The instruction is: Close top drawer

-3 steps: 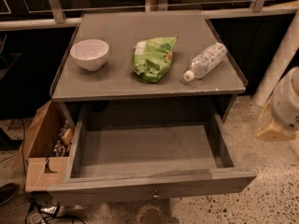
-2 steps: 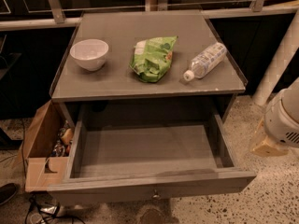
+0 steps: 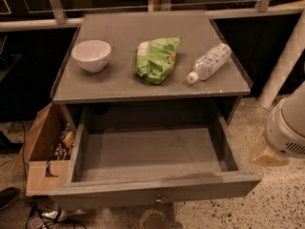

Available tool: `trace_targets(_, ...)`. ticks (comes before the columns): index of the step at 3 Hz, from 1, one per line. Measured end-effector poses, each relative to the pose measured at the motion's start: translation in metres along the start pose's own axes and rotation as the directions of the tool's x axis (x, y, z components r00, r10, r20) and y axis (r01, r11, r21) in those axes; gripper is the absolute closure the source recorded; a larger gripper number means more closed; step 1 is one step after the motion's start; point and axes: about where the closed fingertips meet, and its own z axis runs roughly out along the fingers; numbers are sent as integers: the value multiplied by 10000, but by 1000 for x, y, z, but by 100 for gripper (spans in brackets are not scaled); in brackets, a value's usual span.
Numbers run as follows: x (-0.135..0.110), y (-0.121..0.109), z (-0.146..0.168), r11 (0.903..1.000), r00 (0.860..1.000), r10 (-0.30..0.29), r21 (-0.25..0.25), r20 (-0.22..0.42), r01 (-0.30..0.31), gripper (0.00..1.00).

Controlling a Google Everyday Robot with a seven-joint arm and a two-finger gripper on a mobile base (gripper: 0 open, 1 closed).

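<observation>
Gaping top drawer (image 3: 151, 152); one bowl (image 3: 91, 55), one bag (image 3: 156, 60), one bottle (image 3: 210, 62) above; gripper (image 3: 268, 151) at right, state untellable.

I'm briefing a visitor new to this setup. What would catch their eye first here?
The top drawer gapes wide open and empty below the cabinet top, where a white bowl, a green bag and a lying bottle sit in a row. The robot's white arm looms at the right edge, its claw low beside the drawer's right front corner.
</observation>
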Motion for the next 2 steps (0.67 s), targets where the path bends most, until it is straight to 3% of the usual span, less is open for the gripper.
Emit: trace_targets(2, -19, 32, 73, 9956, 9982, 5, -940, 594, 51, 100)
